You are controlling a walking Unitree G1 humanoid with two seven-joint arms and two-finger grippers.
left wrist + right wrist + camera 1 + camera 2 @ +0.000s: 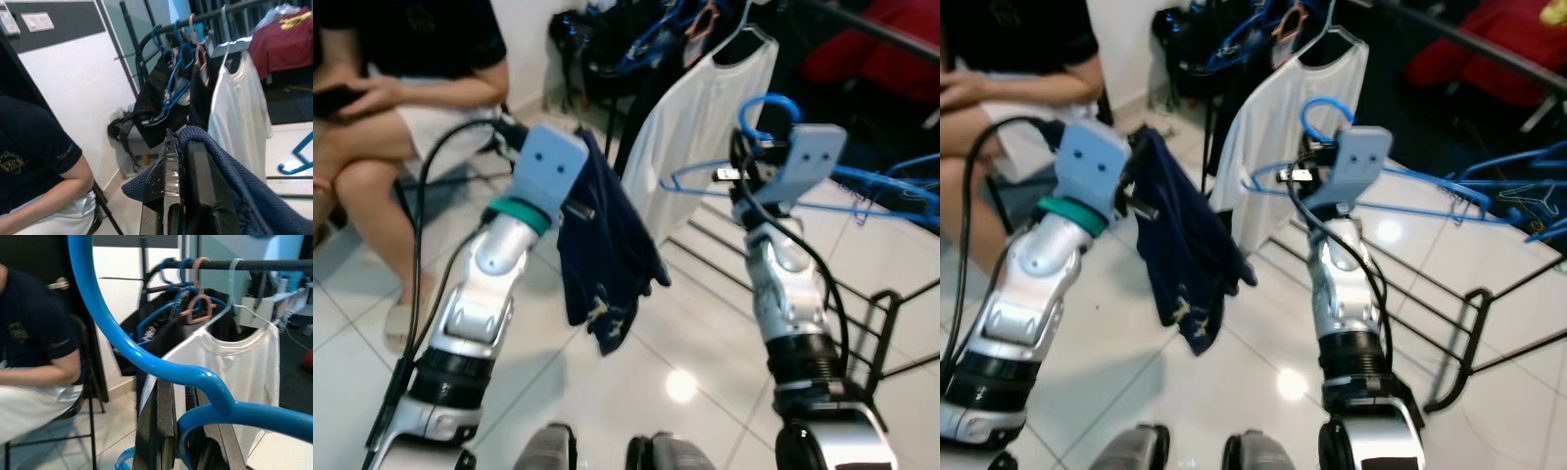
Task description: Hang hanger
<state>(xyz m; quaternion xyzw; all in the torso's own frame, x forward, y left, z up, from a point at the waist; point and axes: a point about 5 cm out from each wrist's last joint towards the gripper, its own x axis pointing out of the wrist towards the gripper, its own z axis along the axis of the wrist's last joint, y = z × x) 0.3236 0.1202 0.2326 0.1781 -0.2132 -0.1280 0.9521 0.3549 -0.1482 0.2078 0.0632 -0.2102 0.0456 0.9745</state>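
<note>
My left gripper is shut on a navy blue garment. The cloth drapes over its fingers and hangs down beside the raised left arm. My right gripper is shut on a blue plastic hanger, gripped just below the hook. In the eye views the hanger's hook rises above the right wrist and its arms spread sideways. Ahead stands a clothes rack with a dark rod; on it hang a white shirt, dark clothes and several empty hangers.
A person sits on a chair at the left, close to my left arm. The rack's black base bars cross the white tiled floor at the right. More blue hangers and a red garment lie at the far right.
</note>
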